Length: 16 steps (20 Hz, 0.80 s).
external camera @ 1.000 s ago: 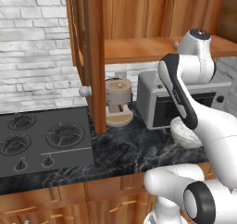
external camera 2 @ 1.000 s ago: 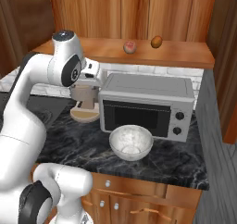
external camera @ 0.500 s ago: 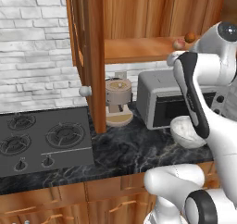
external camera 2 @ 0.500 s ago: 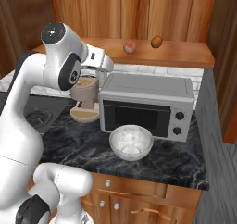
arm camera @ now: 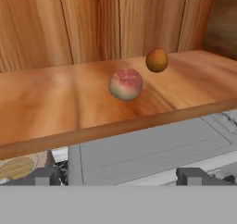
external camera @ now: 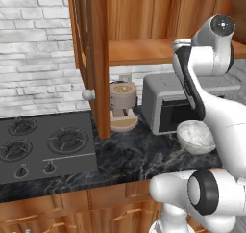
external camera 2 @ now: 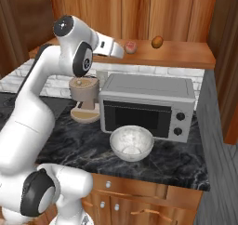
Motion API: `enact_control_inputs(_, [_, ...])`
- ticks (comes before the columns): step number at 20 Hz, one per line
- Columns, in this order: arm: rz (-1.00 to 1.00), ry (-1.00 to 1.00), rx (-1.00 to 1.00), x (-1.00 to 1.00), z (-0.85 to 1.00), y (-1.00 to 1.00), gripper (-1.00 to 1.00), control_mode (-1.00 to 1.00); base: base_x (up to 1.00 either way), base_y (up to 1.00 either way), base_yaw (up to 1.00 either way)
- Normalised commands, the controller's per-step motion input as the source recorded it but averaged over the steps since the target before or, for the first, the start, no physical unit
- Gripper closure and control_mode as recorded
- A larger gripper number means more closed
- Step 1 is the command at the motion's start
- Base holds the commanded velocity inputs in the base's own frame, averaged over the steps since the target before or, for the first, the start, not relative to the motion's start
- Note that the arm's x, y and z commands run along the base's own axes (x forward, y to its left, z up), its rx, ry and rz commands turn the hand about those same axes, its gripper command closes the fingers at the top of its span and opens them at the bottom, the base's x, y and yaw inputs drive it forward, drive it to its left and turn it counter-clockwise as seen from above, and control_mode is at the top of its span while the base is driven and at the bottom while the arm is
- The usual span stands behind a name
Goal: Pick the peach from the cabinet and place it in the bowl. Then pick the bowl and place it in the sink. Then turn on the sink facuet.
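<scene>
Nothing is done yet: the peach (arm camera: 157, 60) sits on the cabinet (external camera 2: 186, 56) shelf, the bowl (external camera 2: 131, 143) empty on the desk (external camera 2: 83, 140). The pincer (arm camera: 118, 177) stands wide, holding nothing.

Warm polished wood cabinet (arm camera: 55, 112), matte red-mottled peach (arm camera: 157, 60), speckled glossy bowl (external camera 2: 131, 143), brushed-metal microwave (external camera 2: 148, 105).

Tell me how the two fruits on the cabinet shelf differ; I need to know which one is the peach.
The orange-tan fruit is smaller and evenly coloured; the pink-and-pale fruit is larger and mottled red over greenish white. The orange-tan one sits farther back on the shelf, the mottled one nearer its front edge and nearer the open end effector. Both are round, rest apart on the same shelf, and neither is held. The mottled one looks like the peach.
</scene>
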Motion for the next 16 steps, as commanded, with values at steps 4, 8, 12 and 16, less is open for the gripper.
enact_control_inputs(4, [-0.11,0.05,0.0,0.97,0.04,-0.28,-1.0,-1.0,0.0,0.0,0.0])
enact_control_inputs(8, [0.0,0.09,0.0,0.76,-0.21,-0.16,-1.0,-1.0,0.0,0.0,0.0])
enact_control_inputs(12, [0.0,0.01,0.0,0.61,-0.17,-0.3,-1.0,-1.0,0.0,0.0,0.0])
enact_control_inputs(16, [0.0,0.0,0.0,0.6,-0.13,-0.35,-1.0,-1.0,0.0,0.0,0.0])
